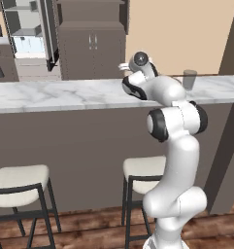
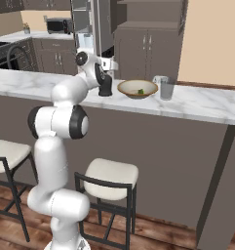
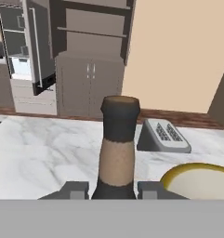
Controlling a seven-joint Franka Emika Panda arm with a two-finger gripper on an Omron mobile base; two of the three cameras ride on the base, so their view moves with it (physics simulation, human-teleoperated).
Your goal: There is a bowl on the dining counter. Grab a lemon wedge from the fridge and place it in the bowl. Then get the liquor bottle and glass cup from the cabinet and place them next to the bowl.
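Dark bottle (image 3: 117, 148) gripped near its neck between narrow-set pincer (image 3: 113, 189) fingers, standing upright on marble desk (image 2: 197, 105), just left of bowl (image 2: 137, 88) holding lemon wedge (image 2: 140, 91). Glass (image 2: 167, 88) beside bowl. Tan band on bottle neck, no readable writing.

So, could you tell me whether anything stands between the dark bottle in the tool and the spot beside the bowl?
Nothing visible does. The small dark narrow-necked bottle is upright at the white marble counter, just left of the tan bowl; the glass cup stands on the bowl's far side.
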